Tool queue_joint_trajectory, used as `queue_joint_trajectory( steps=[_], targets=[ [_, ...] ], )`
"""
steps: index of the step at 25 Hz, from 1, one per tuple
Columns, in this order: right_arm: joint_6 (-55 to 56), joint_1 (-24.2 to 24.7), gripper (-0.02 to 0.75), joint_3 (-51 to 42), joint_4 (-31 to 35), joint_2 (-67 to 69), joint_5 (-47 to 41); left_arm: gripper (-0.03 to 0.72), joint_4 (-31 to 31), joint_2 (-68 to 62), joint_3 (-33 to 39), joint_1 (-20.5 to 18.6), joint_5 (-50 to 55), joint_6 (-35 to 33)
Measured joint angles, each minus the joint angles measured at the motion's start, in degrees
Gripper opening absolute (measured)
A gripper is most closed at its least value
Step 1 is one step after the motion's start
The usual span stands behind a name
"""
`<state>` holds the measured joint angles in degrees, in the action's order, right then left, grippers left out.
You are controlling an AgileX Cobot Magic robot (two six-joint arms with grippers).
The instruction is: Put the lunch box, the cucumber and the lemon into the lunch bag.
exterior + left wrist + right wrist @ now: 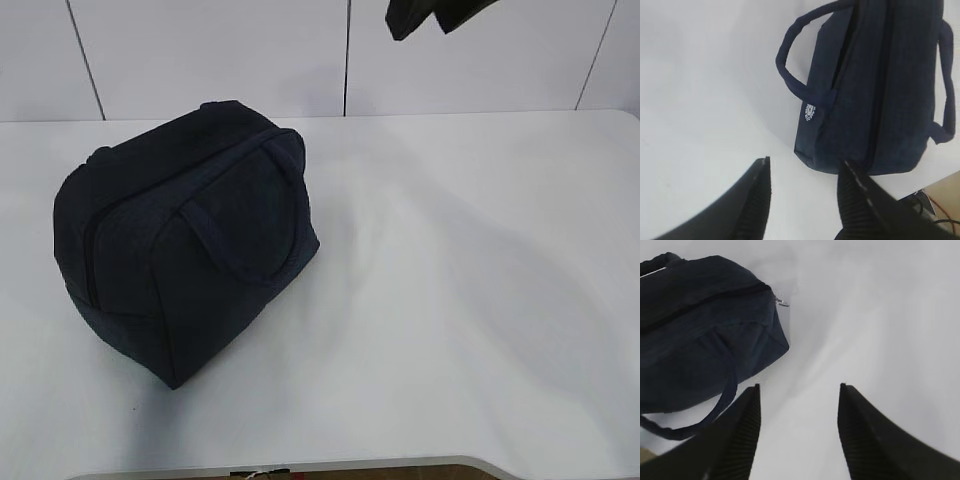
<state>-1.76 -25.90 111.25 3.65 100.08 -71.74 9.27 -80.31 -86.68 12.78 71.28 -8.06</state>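
The dark navy lunch bag [185, 235] lies on the left part of the white table, zipped shut, its strap handles lying against its side. It also shows in the left wrist view [870, 90] and the right wrist view [700, 325], where a silver zipper pull [782, 302] sits at its end. My left gripper [805, 165] is open and empty, above the table near the bag's end. My right gripper [799, 387] is open and empty, held high over bare table right of the bag; only part of that arm [425, 15] shows at the exterior view's top edge. The lunch box, cucumber and lemon are out of view.
The white table [460, 280] reaches to a white panelled wall at the back. Its front edge [400, 466] runs along the bottom of the exterior view. Cables and floor [935, 210] show past the table edge in the left wrist view.
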Motion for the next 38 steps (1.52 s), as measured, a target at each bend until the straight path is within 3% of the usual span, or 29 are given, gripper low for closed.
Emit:
queue_joint_trajectory(
  steps=[11, 25, 38],
  targets=[
    [-3.51, 0.0, 0.407, -20.55, 0.0, -20.25, -0.11, 0.244, 0.47, 16.5, 1.39, 0.0, 0.55, 0.31],
    [-4.6, 0.0, 0.407, -48.36, 0.0, -50.28, 6.59, 0.237, -1.24, 46.72, 24.27, 0.0, 1.23, 0.35],
    [-4.72, 0.0, 0.407, -65.68, -1.57, -78.01, 6.34, 0.236, 3.17, 65.55, 37.58, 0.0, 1.71, 0.35]
  ],
)
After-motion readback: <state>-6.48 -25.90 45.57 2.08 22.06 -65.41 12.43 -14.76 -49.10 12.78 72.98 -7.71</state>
